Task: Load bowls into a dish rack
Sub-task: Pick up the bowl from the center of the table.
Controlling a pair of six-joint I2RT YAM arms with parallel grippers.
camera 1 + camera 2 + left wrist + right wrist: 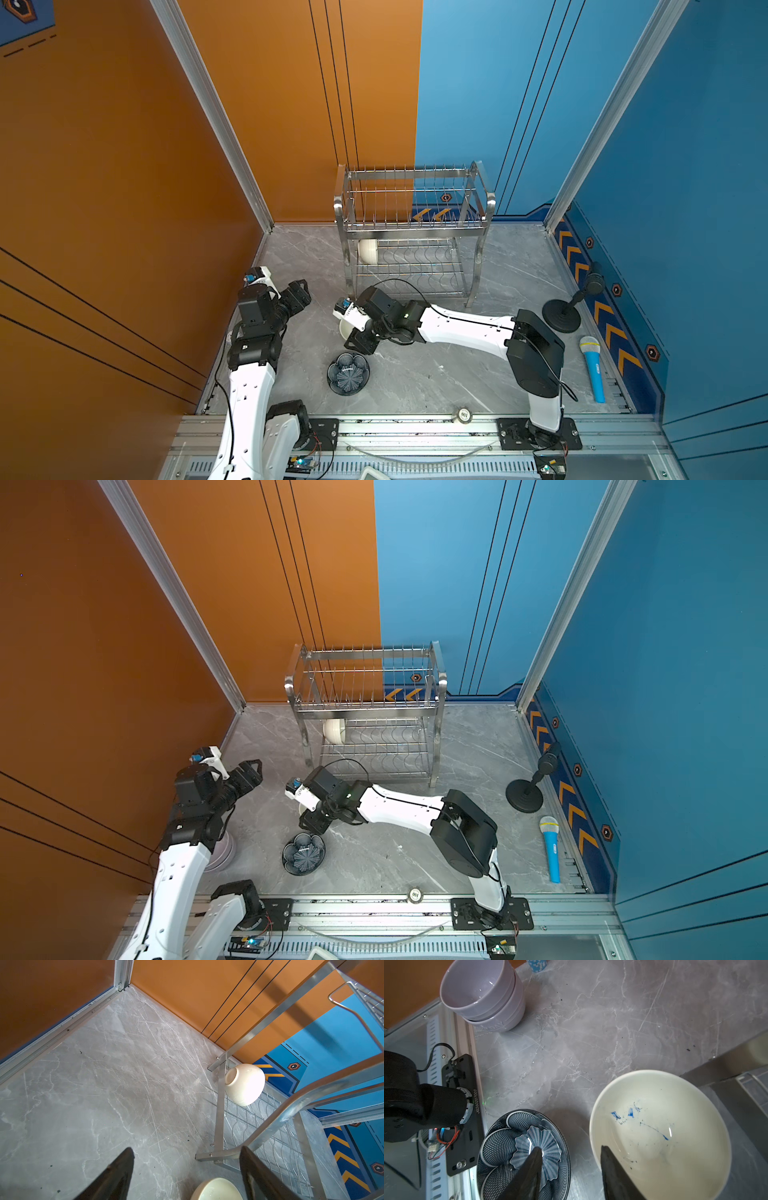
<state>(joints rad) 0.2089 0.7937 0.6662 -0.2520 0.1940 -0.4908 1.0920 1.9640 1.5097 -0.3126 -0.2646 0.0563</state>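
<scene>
so the dish rack (pixel 415 226) sits mid back edge of the counter (pixel 436 374), one cream bowl (pixel 368 250) already tipped on its side at the left end of its lower tier. right jaws are open, moving above the second cream bowl (pixel 660 1126) by the rack's front left leg, not squeezing it. dark flower bowl (pixel 348 373) sits just nearer the front edge, two lilac bowls (pixel 483 995) stacked by the left edge. left jaws wide open and empty, above the counter left of the rack
</scene>
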